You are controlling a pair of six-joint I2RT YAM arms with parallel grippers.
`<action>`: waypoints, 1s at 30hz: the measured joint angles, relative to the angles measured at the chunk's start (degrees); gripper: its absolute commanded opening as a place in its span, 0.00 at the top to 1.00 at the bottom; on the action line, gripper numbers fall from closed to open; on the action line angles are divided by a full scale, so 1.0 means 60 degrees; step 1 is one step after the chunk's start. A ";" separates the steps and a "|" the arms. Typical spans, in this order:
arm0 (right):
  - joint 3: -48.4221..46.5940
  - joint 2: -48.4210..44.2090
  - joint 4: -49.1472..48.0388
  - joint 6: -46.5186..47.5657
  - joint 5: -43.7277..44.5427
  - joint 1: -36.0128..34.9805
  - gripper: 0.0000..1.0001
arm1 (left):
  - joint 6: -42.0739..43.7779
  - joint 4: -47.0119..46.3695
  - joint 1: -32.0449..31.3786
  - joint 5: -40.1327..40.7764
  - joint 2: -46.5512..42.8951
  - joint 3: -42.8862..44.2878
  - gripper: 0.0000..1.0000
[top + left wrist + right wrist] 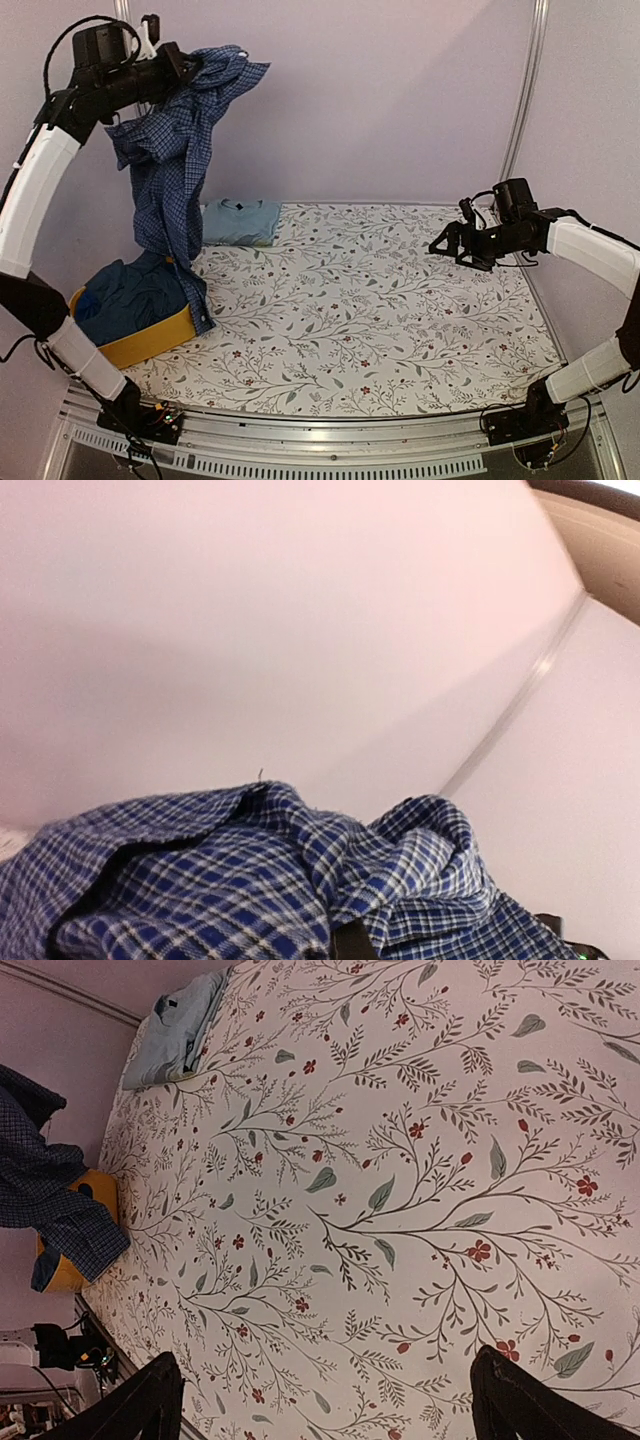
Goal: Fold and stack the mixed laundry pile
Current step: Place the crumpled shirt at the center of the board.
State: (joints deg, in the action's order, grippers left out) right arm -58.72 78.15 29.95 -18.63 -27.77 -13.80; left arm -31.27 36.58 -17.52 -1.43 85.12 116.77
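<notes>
My left gripper (190, 68) is raised high at the back left and shut on the navy-and-white checked shirt (172, 165), which hangs down to the basket. The shirt fills the bottom of the left wrist view (260, 880) and hides the jaws. A folded light blue T-shirt (240, 221) lies at the back left of the table, also in the right wrist view (180, 1030). Dark blue clothes (125, 295) sit in the yellow basket (150, 342). My right gripper (447, 246) hovers open and empty over the right side; its fingertips (150, 1395) stand wide apart.
The floral table cover (380, 310) spreads over the table. Pale walls close the back and sides, with a metal post (525, 90) at the back right. A metal rail (330, 440) runs along the front edge.
</notes>
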 measured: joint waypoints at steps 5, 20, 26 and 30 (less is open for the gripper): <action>-0.0080 0.0007 0.0000 -0.0066 -0.0040 0.0000 0.01 | 0.0466 -0.1661 -0.2375 -0.2568 0.3716 0.4258 1.00; 0.0015 -0.0801 0.0004 -0.0331 0.0357 0.0219 0.01 | -0.0707 -0.5668 -0.2889 -0.5788 0.1617 -0.4007 0.57; 0.0022 -0.0805 0.0000 -0.0328 0.0342 0.0244 0.01 | -0.0404 -0.5027 -0.1275 -0.4634 0.0954 -0.5421 0.00; 0.0029 -0.0801 0.0000 -0.0251 0.0084 0.0248 0.01 | -0.0106 -0.4313 -0.1366 -0.3912 0.0404 -0.6965 0.00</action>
State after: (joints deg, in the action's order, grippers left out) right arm -58.54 73.34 29.95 -20.14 -27.27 -12.32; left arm -31.90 10.70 -25.71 -24.91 87.55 74.98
